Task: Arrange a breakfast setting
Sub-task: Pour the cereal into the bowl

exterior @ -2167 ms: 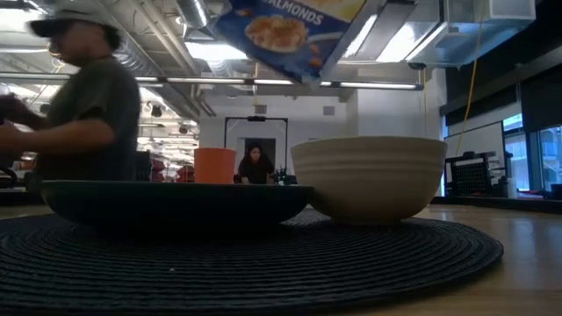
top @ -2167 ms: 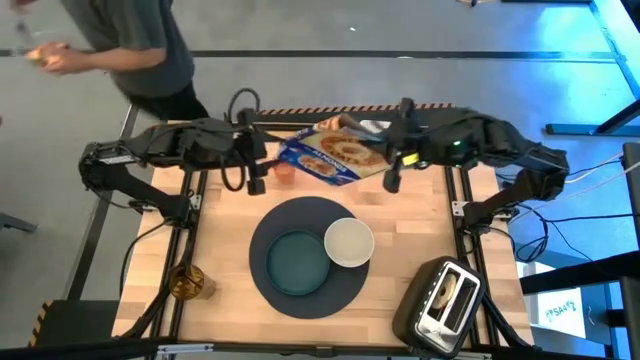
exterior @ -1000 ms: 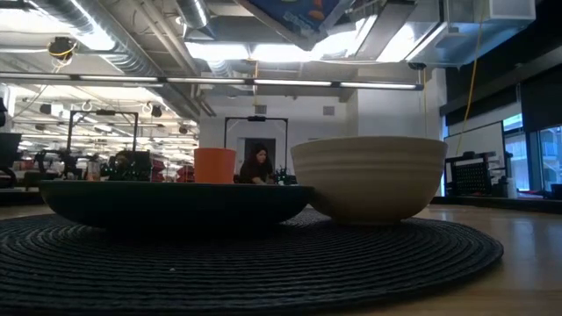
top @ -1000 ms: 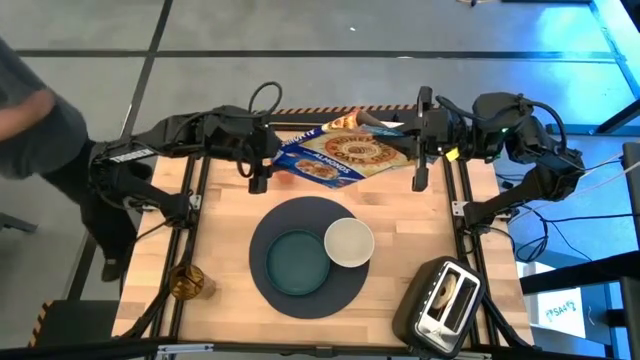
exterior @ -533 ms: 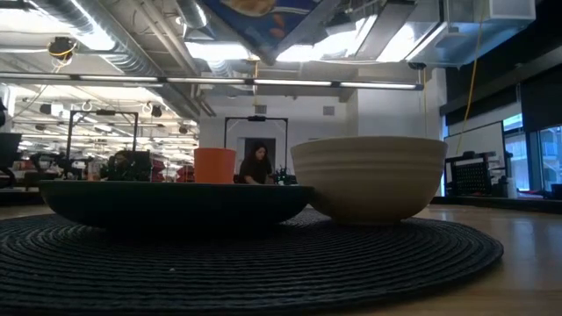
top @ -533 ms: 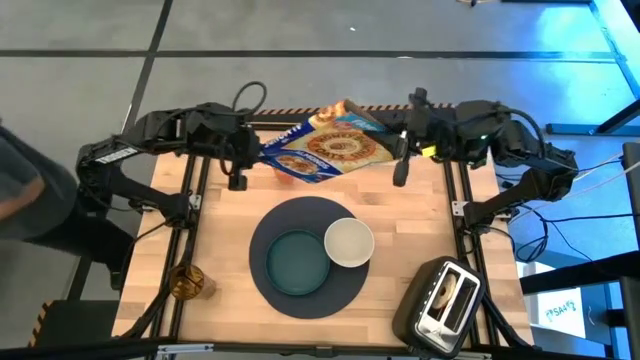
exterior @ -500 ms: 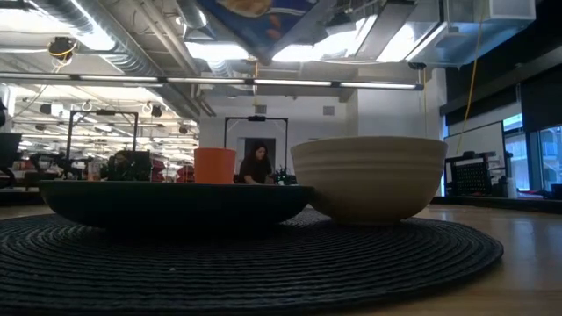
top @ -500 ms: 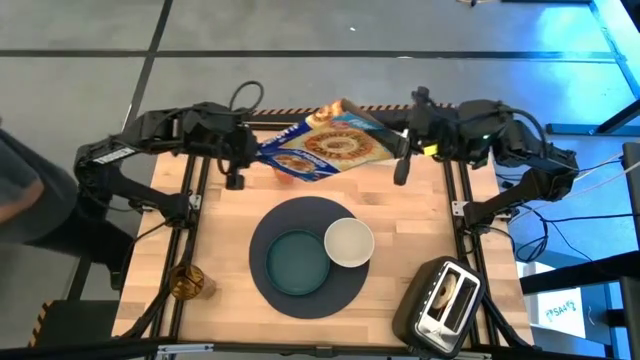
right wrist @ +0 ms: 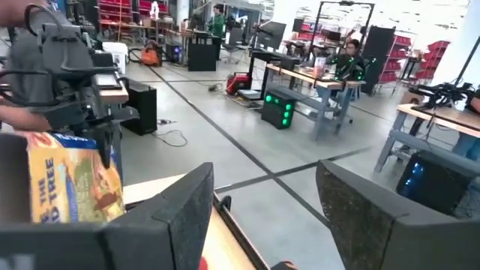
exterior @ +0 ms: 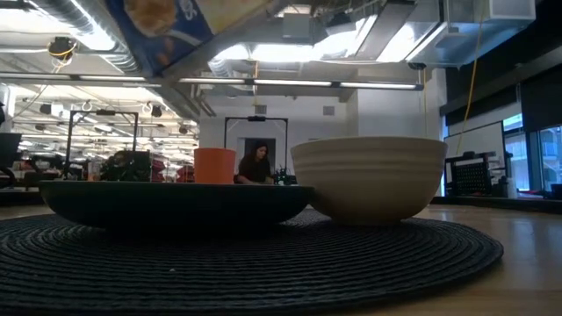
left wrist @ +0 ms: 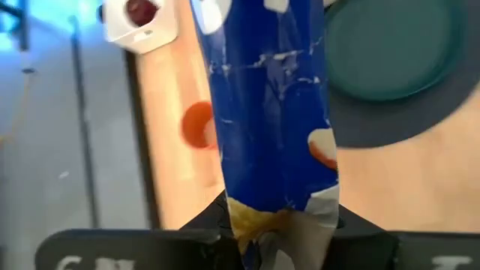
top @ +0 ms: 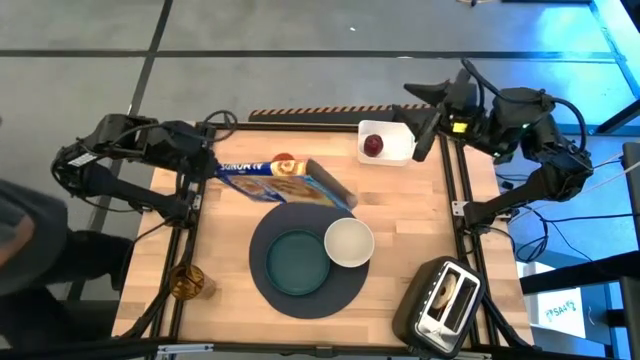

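My left gripper (top: 208,166) is over the table's left edge, shut on a blue cereal box (top: 285,181) that reaches right toward the white bowl (top: 349,242). The bowl and the teal plate (top: 297,263) rest on the round dark placemat (top: 268,290). The small orange cup (top: 285,162) stands just beyond the box. The red apple (top: 373,145) lies in the white container (top: 398,150) at the far edge. My right gripper (top: 425,125) is open and empty, above that container's right end. A brown round thing (top: 187,283) lies near the left front. No spoon shows. My left gripper pinches the cereal box by its left end (left wrist: 279,219) between its two fingers (left wrist: 352,232). The fingers come steeply down from the table's left and lie along the box. The box sticks out toward the table's right, tilted, and is lifted clear; the low view shows it high (exterior: 167,22).
The black-and-silver toaster (top: 440,300) stands at the front right corner. Bare wood lies between the placemat and the right edge. A person in grey (top: 20,250) stands off the table's left side. In the low view the cup (exterior: 215,165) shows behind the plate (exterior: 176,202).
The box was up between both grippers at the far edge. My right gripper has come away from its right end and drawn back toward the far right corner. My left gripper has carried the box toward the left edge; the box has tipped, uncovering the white container and apple.
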You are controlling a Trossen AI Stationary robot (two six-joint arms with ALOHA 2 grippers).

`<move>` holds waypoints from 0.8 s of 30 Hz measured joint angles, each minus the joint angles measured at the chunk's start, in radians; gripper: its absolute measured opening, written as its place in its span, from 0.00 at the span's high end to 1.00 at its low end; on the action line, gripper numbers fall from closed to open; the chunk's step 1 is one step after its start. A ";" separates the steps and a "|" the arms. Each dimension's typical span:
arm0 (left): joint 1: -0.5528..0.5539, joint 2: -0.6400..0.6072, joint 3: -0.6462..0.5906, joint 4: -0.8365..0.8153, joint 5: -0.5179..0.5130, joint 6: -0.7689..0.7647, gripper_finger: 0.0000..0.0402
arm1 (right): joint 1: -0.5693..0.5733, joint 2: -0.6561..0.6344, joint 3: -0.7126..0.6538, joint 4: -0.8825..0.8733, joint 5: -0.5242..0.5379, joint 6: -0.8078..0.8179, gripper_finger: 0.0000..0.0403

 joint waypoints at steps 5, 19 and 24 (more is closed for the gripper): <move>-0.016 0.010 0.000 0.004 -0.119 0.100 0.85 | 0.000 0.002 -0.001 -0.094 -0.014 0.057 0.44; -0.024 0.096 0.000 0.131 -0.331 0.451 0.85 | 0.000 0.002 -0.001 -0.297 -0.013 0.166 0.44; -0.024 0.117 0.000 0.197 -0.333 0.558 0.84 | 0.000 0.002 -0.001 -0.307 -0.007 0.180 0.44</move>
